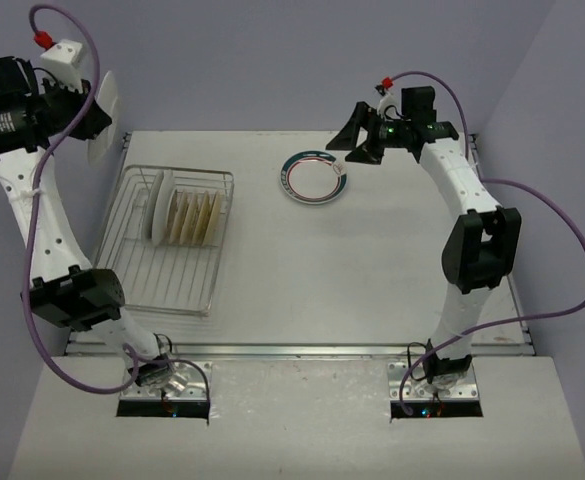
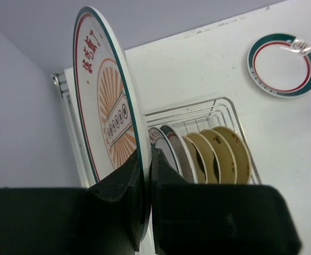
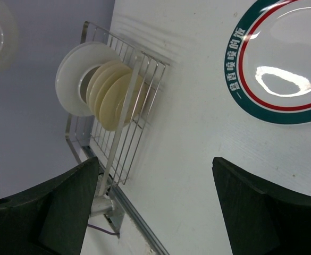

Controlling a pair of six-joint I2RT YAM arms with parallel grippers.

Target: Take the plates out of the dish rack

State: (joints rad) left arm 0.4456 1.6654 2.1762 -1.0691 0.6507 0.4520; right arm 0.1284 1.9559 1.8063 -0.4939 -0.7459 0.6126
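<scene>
Silver wire dish rack (image 1: 132,260) holds upright plates (image 1: 184,215); a teal-rimmed plate (image 1: 313,178) lies on the surface (image 1: 372,270). Left wrist: left jaws clamp an orange-centred plate (image 2: 104,117), raised clear of the rack. Right wrist: right jaws gape, empty, near the teal-rimmed plate.

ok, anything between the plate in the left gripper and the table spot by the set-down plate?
The left gripper holds the lifted plate above the dish rack's far-left corner. Straight across stand the remaining plates, upright. The right gripper hovers open over the set-down plate. Nothing else is visible between.
</scene>
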